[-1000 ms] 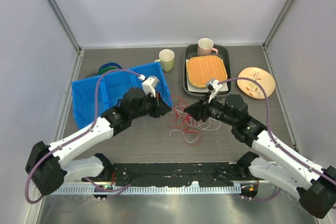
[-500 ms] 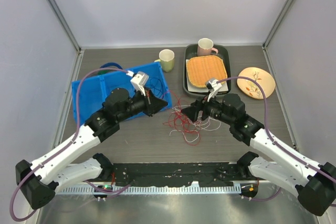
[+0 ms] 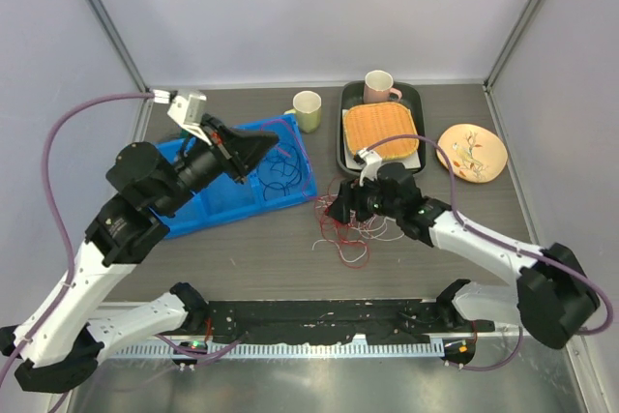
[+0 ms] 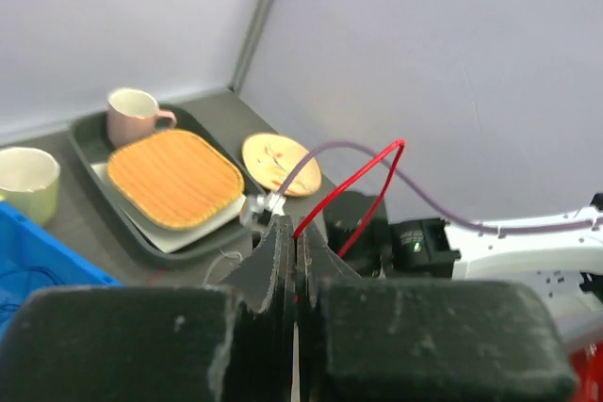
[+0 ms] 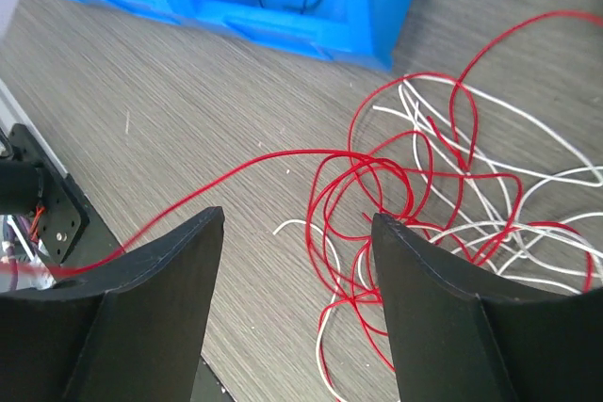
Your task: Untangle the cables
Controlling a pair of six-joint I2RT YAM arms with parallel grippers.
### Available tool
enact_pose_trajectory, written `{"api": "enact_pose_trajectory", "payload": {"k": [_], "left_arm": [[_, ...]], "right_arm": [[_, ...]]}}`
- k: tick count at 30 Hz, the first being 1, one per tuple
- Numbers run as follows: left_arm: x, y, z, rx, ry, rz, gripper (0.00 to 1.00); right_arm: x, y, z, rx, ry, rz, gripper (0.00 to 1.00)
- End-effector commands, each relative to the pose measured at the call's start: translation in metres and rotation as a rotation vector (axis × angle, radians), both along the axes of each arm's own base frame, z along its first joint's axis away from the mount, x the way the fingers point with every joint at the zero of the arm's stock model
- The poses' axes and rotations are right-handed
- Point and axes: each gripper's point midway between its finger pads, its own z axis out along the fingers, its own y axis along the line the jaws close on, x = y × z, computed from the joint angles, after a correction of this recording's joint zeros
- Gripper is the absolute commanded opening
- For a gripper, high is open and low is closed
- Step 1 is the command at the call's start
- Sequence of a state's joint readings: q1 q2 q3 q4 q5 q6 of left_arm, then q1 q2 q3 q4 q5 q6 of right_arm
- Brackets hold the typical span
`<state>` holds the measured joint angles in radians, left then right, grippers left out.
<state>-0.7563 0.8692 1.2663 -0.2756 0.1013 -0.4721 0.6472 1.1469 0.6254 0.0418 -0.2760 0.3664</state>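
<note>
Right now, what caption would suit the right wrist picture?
Open right claw above a tangle of red and white cables, blue bin beyond.

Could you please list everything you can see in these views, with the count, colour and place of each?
cables: several, red and white, tangled on the table in front of the tray
red cable: one strand, red, pinched by the left gripper
dark cables: a few loops, dark, inside the bin
bin: one, blue, left of the tangle
green mug: one, pale green, behind the bin
tray: one, dark, back right
pink mug: one, pink, at the back of the tray
mat: one, orange woven, on the tray
plate: one, beige with flowers, right of the tray
left gripper: shut on the red cable, over the bin
right gripper: open, over the tangle
</note>
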Motion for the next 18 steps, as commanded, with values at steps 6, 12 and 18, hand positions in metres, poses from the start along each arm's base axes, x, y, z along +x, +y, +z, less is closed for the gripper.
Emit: {"api": "enact_pose_trajectory", "payload": {"k": [6,12,18], "left_arm": [[0.018,0.057,0.045,0.009,-0.05,0.295,0.0],[0.02,0.112,0.064,-0.049,-0.05,0.535,0.0],[0.028,0.18,0.059,-0.114,0.022,0.893,0.0]], "right_arm": [[0.019,0.004,-0.06,-0.191,0.223,-0.071,0.54],[0.048,-0.058,-0.075,-0.451,0.204,-0.415,0.01],[0.057,-0.117,-0.046,-0.536,0.104,-0.713,0.01]]}}
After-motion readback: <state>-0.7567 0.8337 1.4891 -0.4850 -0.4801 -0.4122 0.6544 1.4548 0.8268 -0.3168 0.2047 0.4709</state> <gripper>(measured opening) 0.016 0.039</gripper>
